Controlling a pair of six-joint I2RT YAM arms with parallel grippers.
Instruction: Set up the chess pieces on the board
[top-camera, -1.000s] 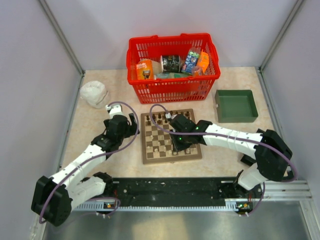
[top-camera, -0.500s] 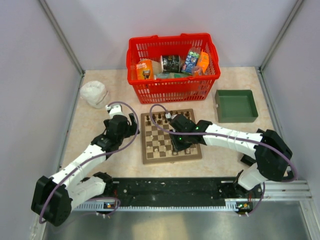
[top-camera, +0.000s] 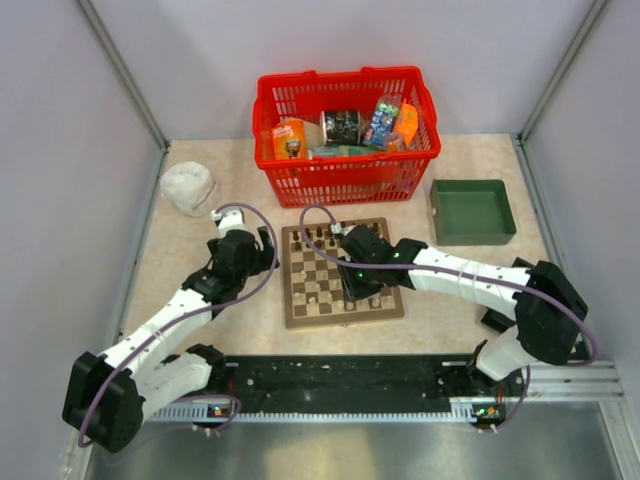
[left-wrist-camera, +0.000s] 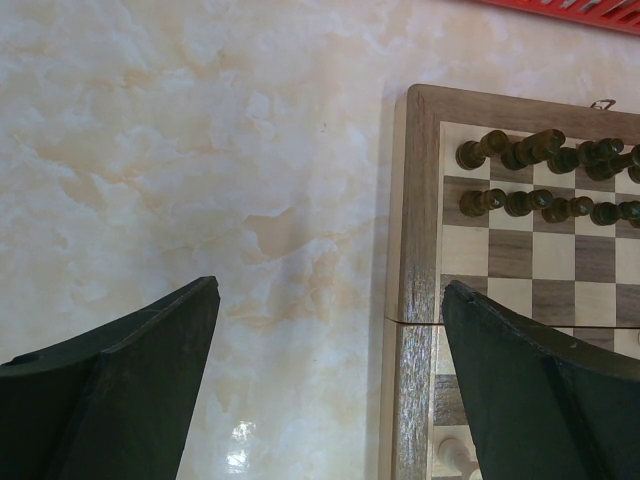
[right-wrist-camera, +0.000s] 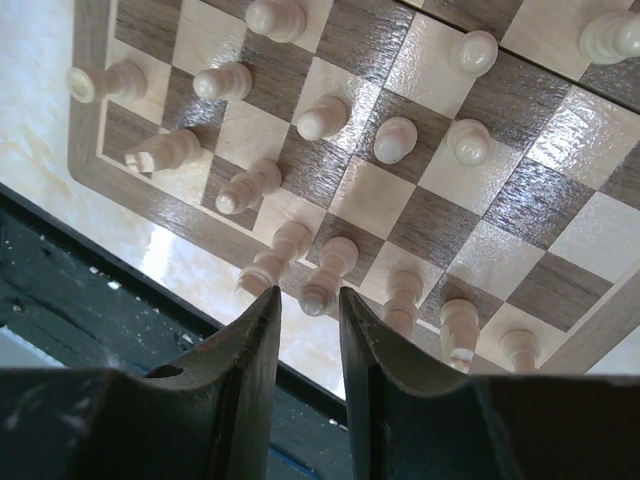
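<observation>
The board (top-camera: 292, 312) lies mid-table. Dark brown chess pieces (top-camera: 318, 238) stand in two rows along its far edge and also show in the left wrist view (left-wrist-camera: 540, 150). Pale tan pieces (right-wrist-camera: 395, 140) stand on the near rows. My right gripper (top-camera: 358, 292) hovers over the near edge of the board (right-wrist-camera: 190, 215). Its jaws (right-wrist-camera: 310, 292) are narrowly open round the top of a standing pale piece (right-wrist-camera: 327, 283), with a gap on one side. My left gripper (left-wrist-camera: 330, 288) is wide open and empty, over bare table by the board's left border (left-wrist-camera: 420, 200).
A red basket (top-camera: 345, 135) with packets stands behind the board. A green tray (top-camera: 472, 210) is at the right. A white crumpled cloth (top-camera: 188, 187) lies at the far left. A black rail (top-camera: 340, 378) runs along the near edge.
My right gripper has shifted slightly toward the far left over the board. The left arm has not moved.
</observation>
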